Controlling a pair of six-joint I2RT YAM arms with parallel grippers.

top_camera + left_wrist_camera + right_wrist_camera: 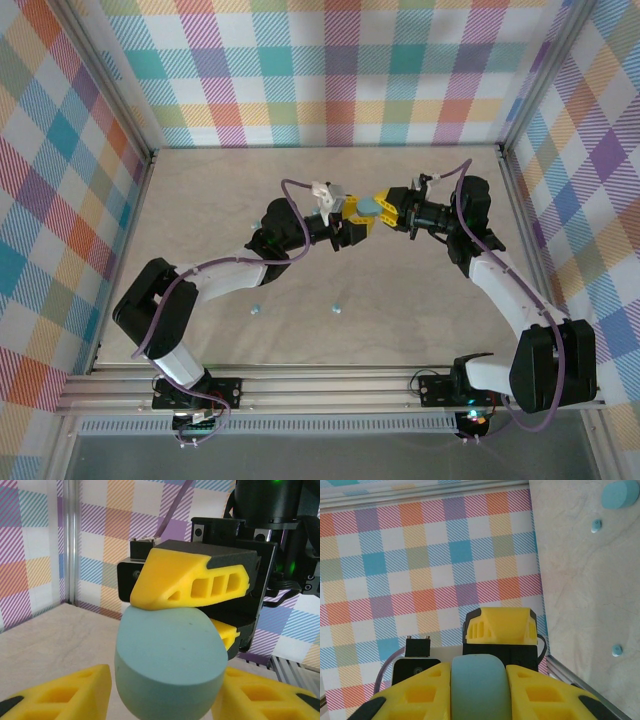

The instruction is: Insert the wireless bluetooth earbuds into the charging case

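Plaid walls (330, 70) in pastel checks close in a pale marbled worktop (220, 190), above which the left arm (215, 270) and right arm (505, 285) meet nose to nose, lifted off the surface. The right pincer (479, 672) is clamped on the charging case (170, 650), a smooth pale blue oval held across its width between the yellow fingers. The left pincer (162, 692) has a finger on either side of the case's free end. They are very close to the shell, but I cannot tell whether they press it or merely flank it. A second case (620, 494) lies on the worktop, seen from the right wrist. One earbud (256, 309) and another (337, 308) lie on the worktop near the arms' bases, well apart from the raised case and from each other. The step in hand looks like a handover of the case from the right pincer to the left. To do it well, the right pincer should hold firm without shifting until the left has its grip. The left should close squarely across the rounded end rather than on its taper, where a slick shell could squirt out. Any pull should be gentle.
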